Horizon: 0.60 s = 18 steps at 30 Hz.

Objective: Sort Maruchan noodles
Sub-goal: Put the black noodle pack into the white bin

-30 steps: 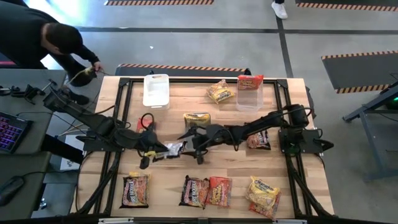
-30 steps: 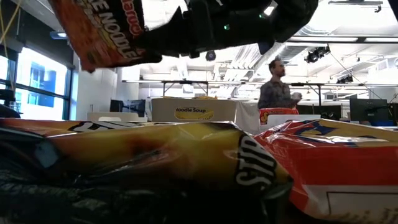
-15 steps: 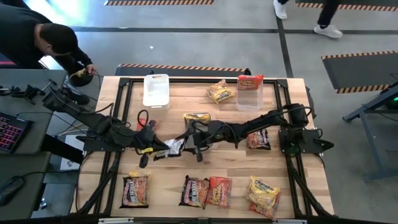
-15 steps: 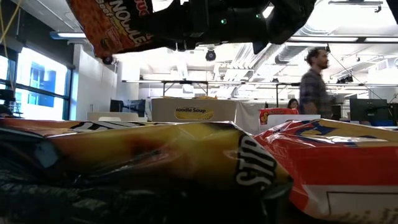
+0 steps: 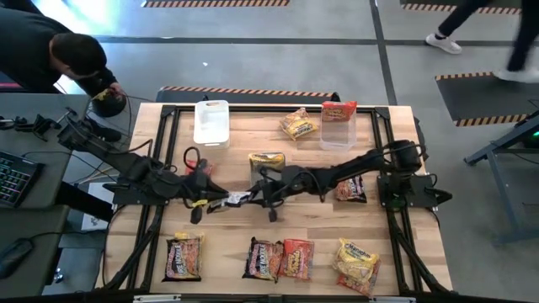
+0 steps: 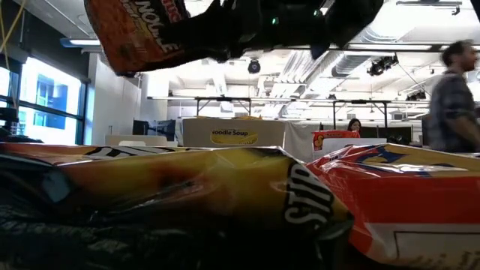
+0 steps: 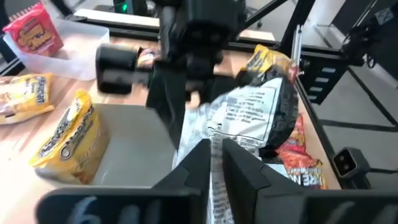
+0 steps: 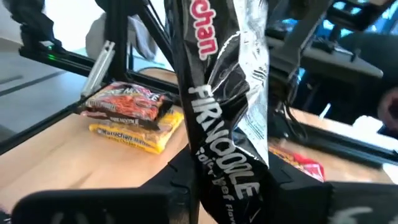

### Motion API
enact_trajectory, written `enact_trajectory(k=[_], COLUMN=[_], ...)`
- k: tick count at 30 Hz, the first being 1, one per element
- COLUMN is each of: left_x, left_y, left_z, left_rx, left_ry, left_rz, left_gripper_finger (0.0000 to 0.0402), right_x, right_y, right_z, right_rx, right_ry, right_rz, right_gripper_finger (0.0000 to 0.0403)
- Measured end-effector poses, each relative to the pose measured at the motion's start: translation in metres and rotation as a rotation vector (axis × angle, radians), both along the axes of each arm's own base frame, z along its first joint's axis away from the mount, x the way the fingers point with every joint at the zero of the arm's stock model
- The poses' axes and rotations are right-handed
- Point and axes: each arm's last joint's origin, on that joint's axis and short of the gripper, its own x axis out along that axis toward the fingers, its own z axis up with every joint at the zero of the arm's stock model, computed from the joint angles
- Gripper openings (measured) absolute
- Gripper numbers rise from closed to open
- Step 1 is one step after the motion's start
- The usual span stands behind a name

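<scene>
A dark brown-black Maruchan noodle packet hangs in the air over the table's middle, between my two grippers. My left gripper is shut on its left end, and my right gripper is closing on its right end. In the low view the packet shows high up, clear of the table. The left wrist view shows its silver printed back; the right wrist view shows its black front. My left gripper pinches the packet's left end edge between its two fingers, coming level from the table's left. The packet is lifted clear and reaches away toward the other gripper. My right gripper has the packet's right end between its two fingers, coming level from the table's right. The packet stands on edge in the hold, clear of the table.
An empty clear bin and a clear bin holding a red packet stand at the far side. Yellow packets and a dark one lie mid-table. Several packets line the near edge. A person bends at the far left.
My right gripper has closed most of the way on the held packet's right end. The packet has stayed in the air in my left gripper, and has shifted a little in the low view.
</scene>
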Motion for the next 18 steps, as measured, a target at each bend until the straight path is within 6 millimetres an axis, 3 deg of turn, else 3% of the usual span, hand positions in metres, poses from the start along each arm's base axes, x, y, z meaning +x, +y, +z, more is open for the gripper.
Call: enact_trajectory(k=[6, 9, 15, 18], left_x=[-0.015, -0.022, -0.025, -0.023], left_y=[0.008, 0.013, 0.021, 0.021], left_z=[0.002, 0.004, 0.018, 0.028], left_rx=[-0.02, -0.037, -0.117, -0.105], left_ry=[0.031, 0.041, 0.047, 0.038], left_rz=[0.017, 0.035, 0.053, 0.022], left_gripper_finger=[0.0099, 0.0131, 0.0189, 0.0213], right_x=[-0.022, -0.023, -0.006, 0.007], right_y=[-0.007, -0.009, -0.011, -0.016], right_z=[0.032, 0.049, 0.074, 0.074], right_rx=[0.026, 0.018, -0.051, -0.071], right_ry=[0.171, 0.285, 0.459, 0.493], right_rz=[-0.133, -0.204, -0.279, -0.296], right_gripper_finger=[0.0069, 0.006, 0.0053, 0.0053])
